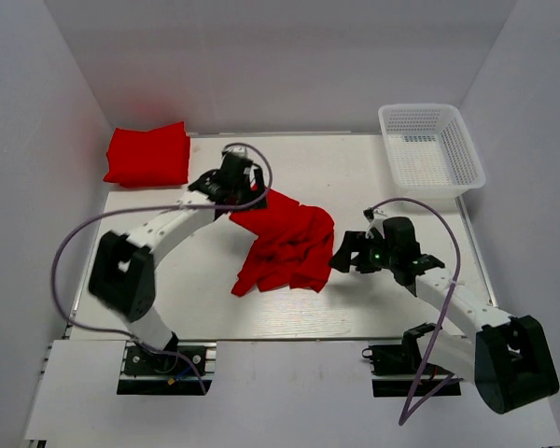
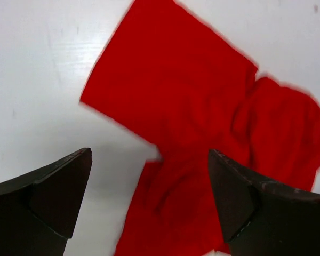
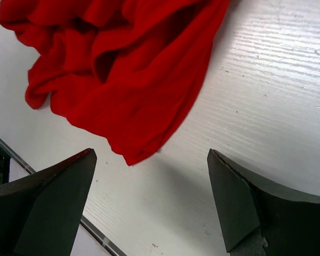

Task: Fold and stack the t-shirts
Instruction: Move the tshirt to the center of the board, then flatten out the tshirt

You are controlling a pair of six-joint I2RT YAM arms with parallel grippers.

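A crumpled red t-shirt (image 1: 285,243) lies in the middle of the white table. It also shows in the left wrist view (image 2: 202,117) and the right wrist view (image 3: 122,64). A folded red t-shirt (image 1: 149,154) lies at the back left corner. My left gripper (image 1: 245,198) is open and empty, hovering over the crumpled shirt's back left part. My right gripper (image 1: 341,257) is open and empty just right of the shirt's right edge, above bare table.
A white plastic mesh basket (image 1: 431,149) stands at the back right corner. The table's front metal edge (image 3: 53,181) shows in the right wrist view. White walls close in the back and both sides.
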